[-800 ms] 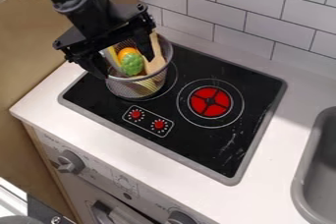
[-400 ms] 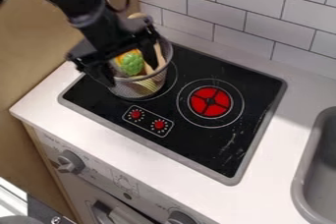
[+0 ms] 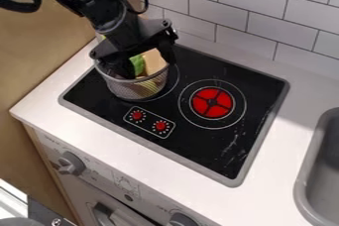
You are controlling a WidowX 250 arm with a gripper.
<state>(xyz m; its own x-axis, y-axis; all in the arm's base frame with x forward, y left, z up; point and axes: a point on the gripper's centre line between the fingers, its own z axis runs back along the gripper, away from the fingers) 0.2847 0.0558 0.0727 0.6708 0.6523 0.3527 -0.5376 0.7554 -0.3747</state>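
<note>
- We see the claw point(image 3: 149, 66) shift right and lower over the last frames, from the basket's left side to over its contents.
- We read the claw as released: its fingers stand apart about the green toy point(image 3: 137, 65) and pale piece point(image 3: 153, 61).
- Both items remain in the basket point(image 3: 132, 90), which keeps its place on the stove point(image 3: 255, 84).
- We judge this as alignment for a grasp; lifting is still pending.
</note>
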